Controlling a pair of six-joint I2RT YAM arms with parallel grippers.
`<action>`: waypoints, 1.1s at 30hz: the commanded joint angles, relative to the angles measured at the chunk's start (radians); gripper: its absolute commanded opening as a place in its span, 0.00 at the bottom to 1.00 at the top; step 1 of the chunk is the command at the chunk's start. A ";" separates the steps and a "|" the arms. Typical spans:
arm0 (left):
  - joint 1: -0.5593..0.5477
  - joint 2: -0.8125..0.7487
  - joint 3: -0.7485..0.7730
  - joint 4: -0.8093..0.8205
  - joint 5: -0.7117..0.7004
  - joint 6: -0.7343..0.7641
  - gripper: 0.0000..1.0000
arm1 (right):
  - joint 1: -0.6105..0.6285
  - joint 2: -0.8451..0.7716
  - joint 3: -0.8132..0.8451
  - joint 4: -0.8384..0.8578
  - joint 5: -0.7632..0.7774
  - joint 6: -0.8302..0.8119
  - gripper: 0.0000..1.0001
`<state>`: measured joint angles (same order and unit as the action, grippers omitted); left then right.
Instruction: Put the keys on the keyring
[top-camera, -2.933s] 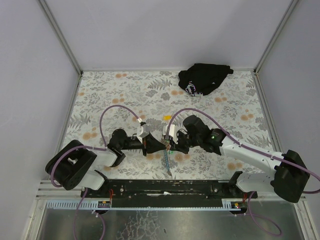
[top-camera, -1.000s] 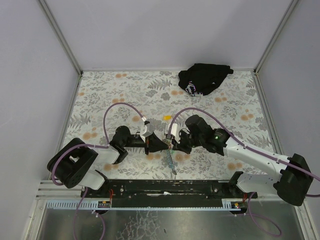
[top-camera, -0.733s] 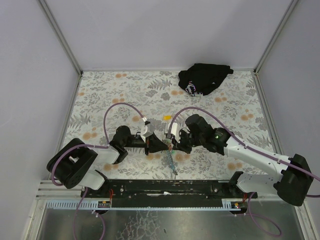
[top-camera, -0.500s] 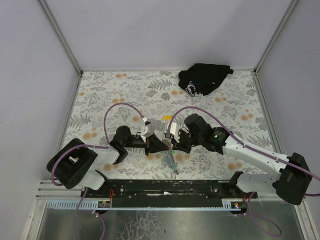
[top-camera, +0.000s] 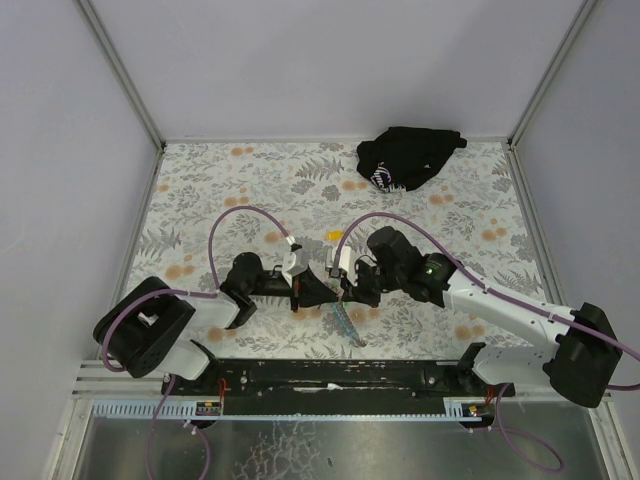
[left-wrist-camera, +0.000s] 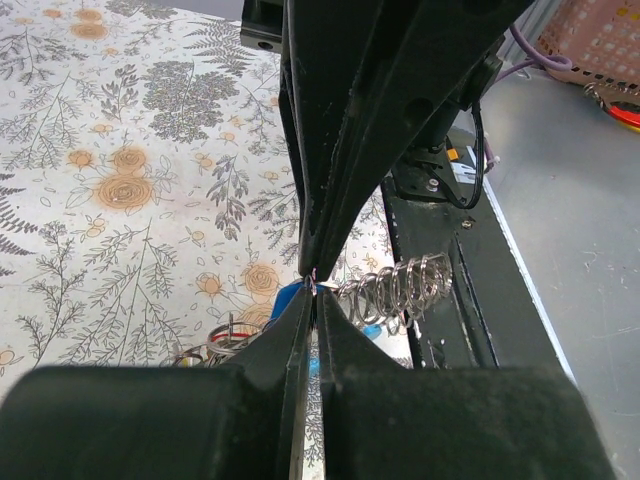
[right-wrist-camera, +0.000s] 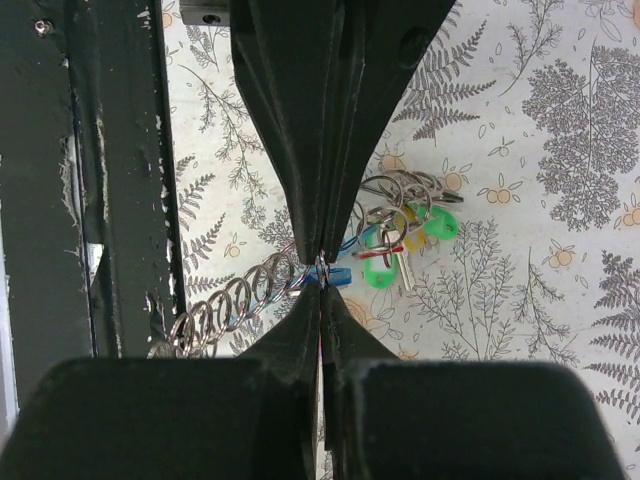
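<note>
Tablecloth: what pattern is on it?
The tablecloth is white with grey ferns, leaves and orange flowers; clearest in the left wrist view.

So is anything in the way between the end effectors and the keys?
Nothing visible is. The left end effector and the right end effector, both shut, meet tip to tip right at the keys. The black cloth lies far off at the back.
</note>
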<state>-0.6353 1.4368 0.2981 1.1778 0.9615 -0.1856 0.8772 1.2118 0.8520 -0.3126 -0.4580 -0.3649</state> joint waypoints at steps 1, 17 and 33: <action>-0.017 0.000 0.012 0.080 -0.005 0.001 0.00 | 0.007 -0.035 0.035 0.126 -0.109 -0.053 0.00; -0.016 -0.021 0.006 0.064 -0.145 -0.058 0.00 | 0.007 -0.091 -0.026 0.104 -0.064 -0.108 0.00; -0.017 -0.075 -0.023 0.067 -0.363 -0.220 0.00 | 0.011 -0.071 -0.041 0.098 -0.028 -0.124 0.00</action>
<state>-0.6533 1.3975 0.2832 1.1698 0.7334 -0.3569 0.8768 1.1435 0.8062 -0.2630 -0.4419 -0.4866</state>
